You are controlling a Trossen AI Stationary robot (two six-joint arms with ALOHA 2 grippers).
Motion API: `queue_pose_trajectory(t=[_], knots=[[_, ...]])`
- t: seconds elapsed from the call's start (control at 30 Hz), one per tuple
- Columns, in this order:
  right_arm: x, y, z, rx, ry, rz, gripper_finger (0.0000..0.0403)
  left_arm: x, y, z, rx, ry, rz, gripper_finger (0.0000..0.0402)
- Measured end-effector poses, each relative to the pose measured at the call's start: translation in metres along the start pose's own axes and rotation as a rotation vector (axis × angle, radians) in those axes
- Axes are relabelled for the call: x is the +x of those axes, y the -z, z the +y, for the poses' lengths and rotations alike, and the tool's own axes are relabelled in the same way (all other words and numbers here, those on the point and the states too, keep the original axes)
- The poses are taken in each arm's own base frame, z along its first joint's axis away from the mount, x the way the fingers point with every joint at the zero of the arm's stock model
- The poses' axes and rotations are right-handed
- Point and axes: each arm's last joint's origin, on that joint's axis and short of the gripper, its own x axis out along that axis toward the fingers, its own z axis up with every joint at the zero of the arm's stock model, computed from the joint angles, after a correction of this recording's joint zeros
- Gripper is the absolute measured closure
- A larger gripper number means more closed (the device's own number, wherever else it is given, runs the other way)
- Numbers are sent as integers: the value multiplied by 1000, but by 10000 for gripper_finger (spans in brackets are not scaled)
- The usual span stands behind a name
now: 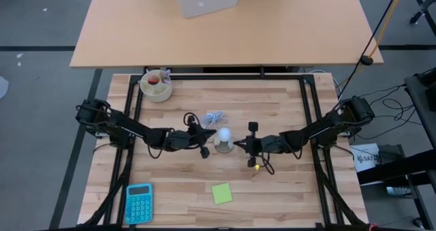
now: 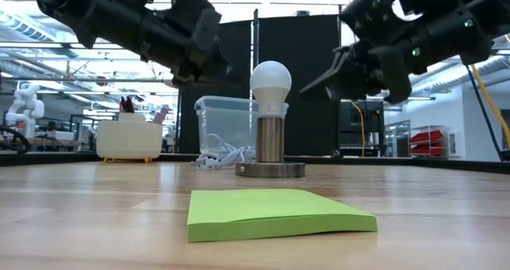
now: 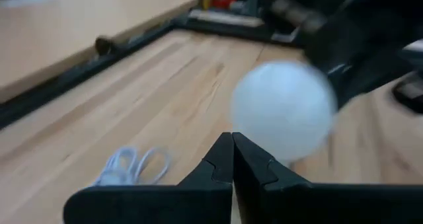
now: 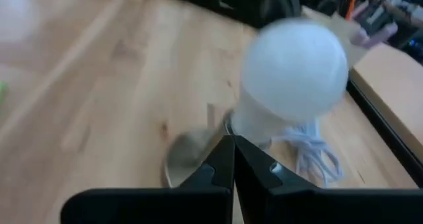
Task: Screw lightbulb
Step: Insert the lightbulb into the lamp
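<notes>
Left gripper (image 1: 205, 151): jaws clenched tip to tip on nothing, as its wrist view shows, hanging just left of the bulb (image 1: 223, 134) at mid-frame in the high view. Right gripper (image 1: 253, 144): jaws also pressed shut and empty, just right of the bulb. In the low view both sit off the bench, at about globe height, neither touching the glass. The bulb stands upright in the socket (image 2: 271, 146), frame centre, on its round metal base plate; its white collar sits on top of the socket barrel, so it looks seated, though I can't tell how far the thread is turned in. The white cable (image 1: 213, 118) lies coiled just above and left of the socket in the high view. Further out: the cup (image 1: 157, 86) with pens at upper left of the bench (image 1: 286, 190), a blue calculator (image 1: 139, 202) at lower left, a green sticky pad (image 1: 221, 193) at lower centre, none of them in the way. My read: this is either just before a grip or between twists, with the bulb resting in the socket and both arms off it. Next move needs one set of jaws to open wide enough for the globe, close lightly around it, and rotate about the vertical axis; the other arm may need to pin the base plate so the socket doesn't spin or tip.
</notes>
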Motion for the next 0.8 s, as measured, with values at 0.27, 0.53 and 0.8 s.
queue_pose_trajectory(t=[0.27,0.53,0.8], knots=[[5,3,-18,13,153,29,403,-12,-10,-17,80,59,-108,401],[7,-6,-28,25,203,-58,403,-14,-9,-24,106,161,-98,401],[6,-10,-28,-11,195,-96,403,-7,-7,-14,55,199,-57,401]])
